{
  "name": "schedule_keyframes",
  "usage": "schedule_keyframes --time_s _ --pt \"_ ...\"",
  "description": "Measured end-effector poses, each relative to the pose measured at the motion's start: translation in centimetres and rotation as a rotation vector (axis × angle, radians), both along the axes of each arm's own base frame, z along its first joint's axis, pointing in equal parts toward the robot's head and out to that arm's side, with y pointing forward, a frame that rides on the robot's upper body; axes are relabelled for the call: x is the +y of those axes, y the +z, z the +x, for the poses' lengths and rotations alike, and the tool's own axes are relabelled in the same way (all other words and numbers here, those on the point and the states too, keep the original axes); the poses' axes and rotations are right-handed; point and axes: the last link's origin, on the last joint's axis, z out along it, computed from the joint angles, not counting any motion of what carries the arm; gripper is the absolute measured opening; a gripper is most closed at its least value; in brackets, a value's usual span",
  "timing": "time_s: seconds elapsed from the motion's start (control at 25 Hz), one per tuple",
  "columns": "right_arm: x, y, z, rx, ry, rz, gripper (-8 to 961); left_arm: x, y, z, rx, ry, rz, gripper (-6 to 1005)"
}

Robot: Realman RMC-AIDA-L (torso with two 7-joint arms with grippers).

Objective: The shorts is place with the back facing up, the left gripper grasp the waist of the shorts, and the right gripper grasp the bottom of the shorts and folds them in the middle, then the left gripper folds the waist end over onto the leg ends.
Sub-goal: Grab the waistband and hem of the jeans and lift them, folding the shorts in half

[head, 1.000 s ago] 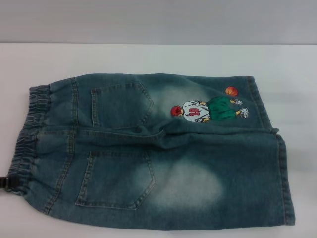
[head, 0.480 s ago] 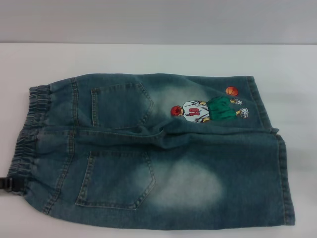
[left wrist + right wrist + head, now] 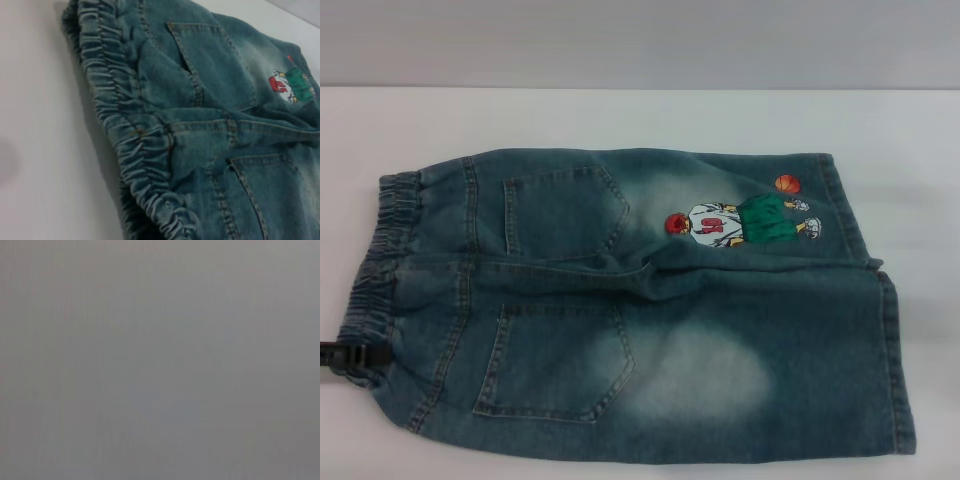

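Head view: your shorts [image 3: 640, 305] lie flat on the white table [image 3: 620, 115], back pockets up, waist [image 3: 382, 270] to the robot's left and the leg hems [image 3: 895, 360] to its right. The left gripper [image 3: 350, 356] shows only as a black tip at the near end of the waist, at the picture's edge; you cannot tell whether its jaws are spread or pressed together, or whether they hold any denim. If it closes there, you may catch only the outer ruffle, or one layer, and the waist will slip out when you lift.

Left wrist view: you see the gathered waist [image 3: 130, 130] close up, bunched and thick, with no fingers in sight. Elastic this thick can spring out of a shallow bite.

Right wrist view: plain grey, no cloth and no fingers. The right gripper is out of sight in every view, well away from the hems; lift the waist alone and the shorts will drag and skew.
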Motion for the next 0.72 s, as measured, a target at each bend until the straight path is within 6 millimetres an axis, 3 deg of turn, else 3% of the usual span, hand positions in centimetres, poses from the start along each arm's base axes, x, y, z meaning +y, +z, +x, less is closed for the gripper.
schedule_keyframes --time_s 0.72 --pt "0.05 0.17 0.34 -0.002 -0.019 -0.002 651 0.49 0.03 0.17 0.01 -0.009 0.0 846"
